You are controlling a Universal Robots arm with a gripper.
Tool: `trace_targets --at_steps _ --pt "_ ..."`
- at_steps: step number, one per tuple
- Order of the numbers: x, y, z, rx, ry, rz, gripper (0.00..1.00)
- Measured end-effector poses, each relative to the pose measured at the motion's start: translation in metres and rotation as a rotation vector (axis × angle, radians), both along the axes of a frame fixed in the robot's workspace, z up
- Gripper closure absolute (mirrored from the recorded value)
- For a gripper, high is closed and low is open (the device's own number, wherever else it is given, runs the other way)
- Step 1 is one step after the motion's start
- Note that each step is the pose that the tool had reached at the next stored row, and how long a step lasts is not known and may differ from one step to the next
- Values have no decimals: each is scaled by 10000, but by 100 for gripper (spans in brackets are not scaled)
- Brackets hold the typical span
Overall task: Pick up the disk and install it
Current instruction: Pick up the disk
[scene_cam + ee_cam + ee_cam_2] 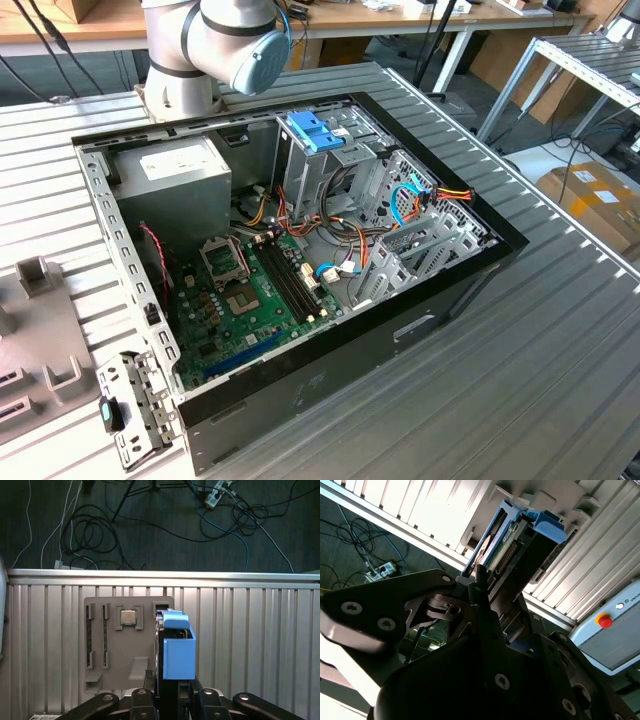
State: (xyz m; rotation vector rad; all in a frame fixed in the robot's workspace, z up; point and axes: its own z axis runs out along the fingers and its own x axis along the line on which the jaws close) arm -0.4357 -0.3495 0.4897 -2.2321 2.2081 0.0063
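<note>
The disk (502, 542) is held in the air above a grey holder (112, 645) on the ribbed table (250, 645). It is clipped into a blue bracket (178, 652), near 1 chip (128, 617). The gripper (172, 697) straddles it and clamps it. I judge the disk stiff, dense, smooth and shock-sensitive, best held squarely across its body, clear of the bare circuit board. The open case (330, 365) sits mid-frame in the exterior view. The print 'UNIV' is readable.
</note>
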Motion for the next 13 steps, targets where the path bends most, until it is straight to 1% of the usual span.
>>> trace_targets --at_steps 4,8,13 --pt "0 0 3 0 1 0 65" --pt "0 0 35 -2 1 0 65" --pt "11 0 37 -2 2 0 65"
